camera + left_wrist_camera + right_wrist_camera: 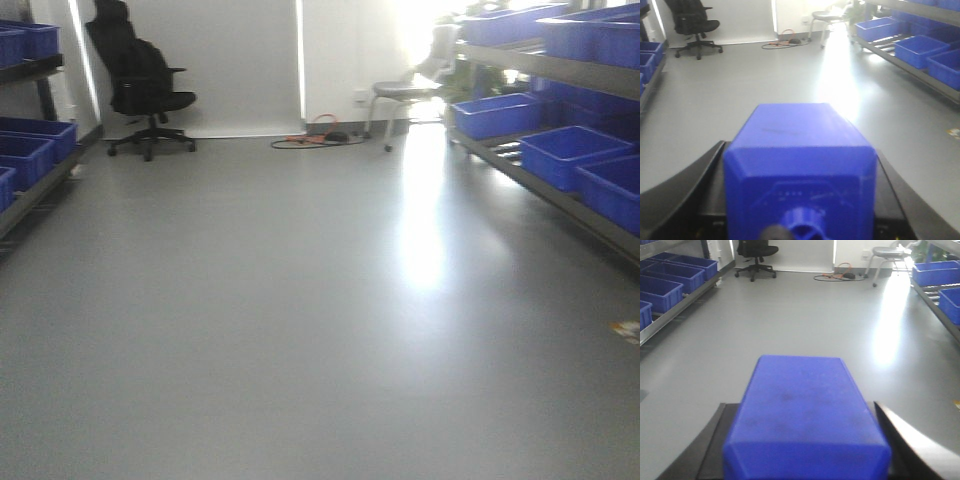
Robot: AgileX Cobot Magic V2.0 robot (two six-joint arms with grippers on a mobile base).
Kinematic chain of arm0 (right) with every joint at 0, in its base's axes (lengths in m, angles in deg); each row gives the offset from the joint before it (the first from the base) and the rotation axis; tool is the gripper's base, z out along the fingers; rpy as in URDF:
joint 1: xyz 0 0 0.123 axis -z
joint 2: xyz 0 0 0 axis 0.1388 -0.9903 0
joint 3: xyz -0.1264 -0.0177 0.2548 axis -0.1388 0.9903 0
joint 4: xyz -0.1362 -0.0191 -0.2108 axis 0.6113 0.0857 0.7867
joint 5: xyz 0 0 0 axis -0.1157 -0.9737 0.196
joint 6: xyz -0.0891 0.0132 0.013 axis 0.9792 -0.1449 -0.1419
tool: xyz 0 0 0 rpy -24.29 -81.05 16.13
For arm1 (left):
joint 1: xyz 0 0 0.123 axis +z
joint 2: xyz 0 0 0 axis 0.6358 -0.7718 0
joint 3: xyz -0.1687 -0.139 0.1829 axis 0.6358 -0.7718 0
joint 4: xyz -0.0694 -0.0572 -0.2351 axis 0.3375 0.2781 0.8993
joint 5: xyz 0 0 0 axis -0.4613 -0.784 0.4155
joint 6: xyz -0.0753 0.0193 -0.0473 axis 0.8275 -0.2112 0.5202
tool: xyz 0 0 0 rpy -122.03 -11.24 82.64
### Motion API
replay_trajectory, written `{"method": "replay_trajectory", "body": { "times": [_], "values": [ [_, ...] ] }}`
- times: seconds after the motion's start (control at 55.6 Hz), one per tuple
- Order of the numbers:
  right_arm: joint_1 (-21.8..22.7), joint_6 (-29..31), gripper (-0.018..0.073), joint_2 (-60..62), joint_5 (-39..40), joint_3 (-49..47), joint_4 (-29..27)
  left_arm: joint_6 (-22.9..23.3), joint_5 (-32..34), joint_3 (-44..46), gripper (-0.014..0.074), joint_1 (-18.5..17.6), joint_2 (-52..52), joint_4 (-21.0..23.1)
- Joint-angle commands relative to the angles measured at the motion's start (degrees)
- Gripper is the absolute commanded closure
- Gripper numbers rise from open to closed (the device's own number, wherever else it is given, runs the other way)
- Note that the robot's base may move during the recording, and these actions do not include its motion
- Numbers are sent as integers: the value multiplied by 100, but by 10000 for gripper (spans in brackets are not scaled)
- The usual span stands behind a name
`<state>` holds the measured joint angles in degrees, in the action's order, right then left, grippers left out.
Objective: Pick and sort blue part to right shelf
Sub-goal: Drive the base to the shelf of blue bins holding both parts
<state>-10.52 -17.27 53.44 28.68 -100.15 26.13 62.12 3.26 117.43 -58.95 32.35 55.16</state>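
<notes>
Between the black fingers (685,185) of my left gripper (800,146) sits a blue part (800,172), clenched on both flanks. Its long axis runs straight ahead from my wrist, above the grey floor (740,90). It is a deep blue boxy block with bevelled edges, raised markings and a round knob on its near end. My right gripper (799,404) clamps a second blue part (805,422) the same way, plain-topped, pointing forward. Off to the right stands the right shelf (560,68), its blue bins (575,150) well apart from both parts.
</notes>
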Motion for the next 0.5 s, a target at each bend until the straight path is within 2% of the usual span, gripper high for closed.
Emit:
{"method": "replay_trajectory", "body": {
  "times": [0.0,0.485],
  "values": [
    [9,58,354,-127,540,-179,79,36,497,130,316,9,128,-61],
    [9,58,354,-127,540,-179,79,36,497,130,315,9,128,-61]
  ]
}}
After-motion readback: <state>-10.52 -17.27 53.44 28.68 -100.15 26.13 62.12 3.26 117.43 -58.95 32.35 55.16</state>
